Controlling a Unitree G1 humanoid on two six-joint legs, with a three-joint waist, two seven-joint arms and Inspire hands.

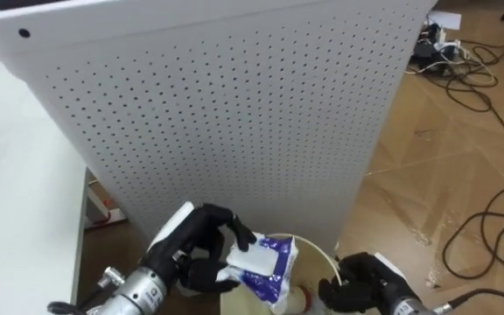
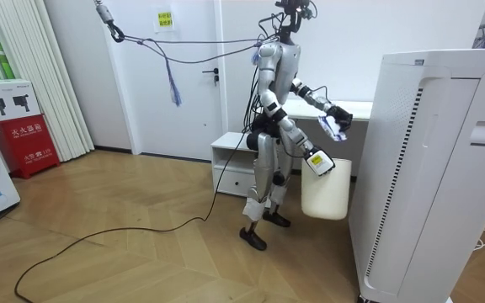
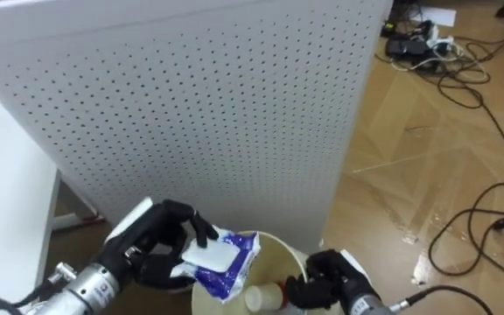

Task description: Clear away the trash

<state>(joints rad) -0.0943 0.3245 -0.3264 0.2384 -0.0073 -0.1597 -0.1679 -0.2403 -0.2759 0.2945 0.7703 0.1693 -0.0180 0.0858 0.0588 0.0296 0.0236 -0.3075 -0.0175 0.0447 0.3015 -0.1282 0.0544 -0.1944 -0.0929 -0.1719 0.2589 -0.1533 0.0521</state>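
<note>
My left hand (image 1: pixel 191 247) is shut on a crumpled white and blue packet (image 1: pixel 267 262) and holds it just above the mouth of a cream waste bin (image 1: pixel 315 255). At the bin's right side my right hand (image 1: pixel 366 282) is curled round its rim. A pale bottle-like piece (image 3: pixel 265 298) lies inside the bin. In the room view I stand facing a tall white appliance, the left hand (image 2: pixel 337 116) raised with the packet (image 2: pixel 336 129), and the bin (image 2: pixel 325 192) hanging from the right hand (image 2: pixel 317 161) at leg height.
The tall white perforated appliance (image 1: pixel 234 114) stands close in front. A white table (image 1: pixel 16 175) is at my left. Dark cables (image 1: pixel 488 227) lie across the wooden floor on the right. A low white cabinet (image 2: pixel 230 164) is behind me.
</note>
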